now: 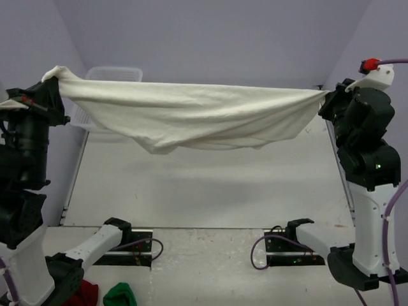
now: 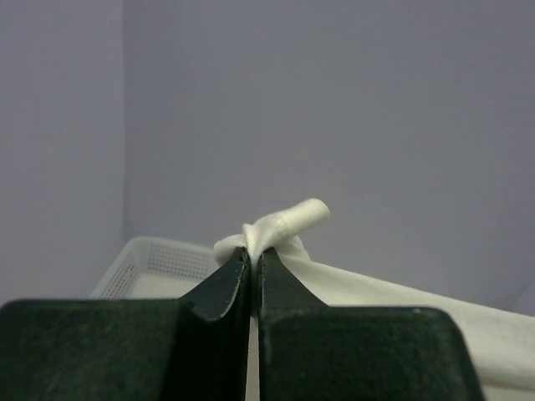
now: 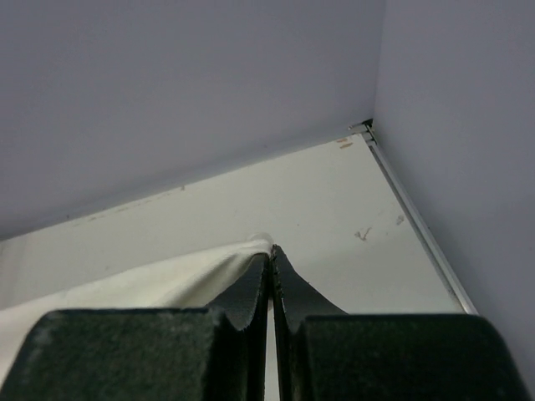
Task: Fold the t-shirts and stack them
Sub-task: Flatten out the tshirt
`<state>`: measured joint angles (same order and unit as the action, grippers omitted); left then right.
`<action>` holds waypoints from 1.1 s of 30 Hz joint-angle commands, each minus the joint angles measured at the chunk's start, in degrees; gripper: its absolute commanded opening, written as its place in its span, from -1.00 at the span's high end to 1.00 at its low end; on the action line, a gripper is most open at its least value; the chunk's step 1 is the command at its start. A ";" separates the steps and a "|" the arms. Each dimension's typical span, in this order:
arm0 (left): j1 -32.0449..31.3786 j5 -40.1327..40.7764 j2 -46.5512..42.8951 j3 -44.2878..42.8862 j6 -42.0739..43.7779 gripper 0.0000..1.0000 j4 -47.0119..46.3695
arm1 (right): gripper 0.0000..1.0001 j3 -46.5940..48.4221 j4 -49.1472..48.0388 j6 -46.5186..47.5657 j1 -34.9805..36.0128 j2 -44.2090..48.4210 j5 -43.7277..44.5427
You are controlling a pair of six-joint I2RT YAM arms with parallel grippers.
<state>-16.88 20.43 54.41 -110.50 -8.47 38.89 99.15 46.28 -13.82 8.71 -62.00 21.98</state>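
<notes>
Left hand [image 1: 56, 88]: raised high at the left side of the scene, fingers pressed together on one corner of a plain off-white soft cotton t-shirt [image 1: 191, 115]. The left hand's wrist view shows the two dark fingers [image 2: 226, 288] closed tight. A small rolled nub of cloth pokes up past the tips, and the rest of the fabric runs off low to the right.

Behind that corner, a white perforated plastic basket [image 1: 113, 74] sits at the far left of the pale bench [image 1: 210, 185], against the back wall. Its contents cannot be made out.

At the near edge, by the left arm's base, lies a dark red cloth bundle [image 1: 83, 294]. Just beside it on the right is a small bright green cloth bundle [image 1: 120, 295].

T-shirt: off the bench entirely, stretched in the air between the two arms. Top edge taut; lower part sags in loose folds, deepest left of centre. Faint shadow on the bench below.

Right hand [image 1: 326, 102]: raised less high than the left on the right side, fingers shut on the opposite corner of the t-shirt. Its wrist view shows the tips closed with only a sliver of cloth at the pinch and the fabric trailing left. The bench's far corner and a metal edge strip [image 3: 418, 225] show beyond. A purple cable [image 1: 395, 210] runs down beside the right arm.
</notes>
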 commanded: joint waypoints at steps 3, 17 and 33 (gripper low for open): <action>0.10 -6.45 2.09 -3.49 -1.81 1.00 1.88 | 1.00 3.66 3.02 -0.24 1.40 0.39 5.97; -0.25 0.30 28.78 24.80 -8.67 1.00 -9.09 | 1.00 -9.94 -5.14 -3.31 -0.01 -21.22 4.57; 0.81 4.70 38.50 23.83 -9.82 -1.00 -23.23 | -0.96 -0.63 -10.86 2.31 0.87 -35.13 1.83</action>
<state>-15.42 22.85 98.45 -86.39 -17.85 22.26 96.86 37.89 -12.73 9.30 -100.88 23.18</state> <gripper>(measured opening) 0.997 0.975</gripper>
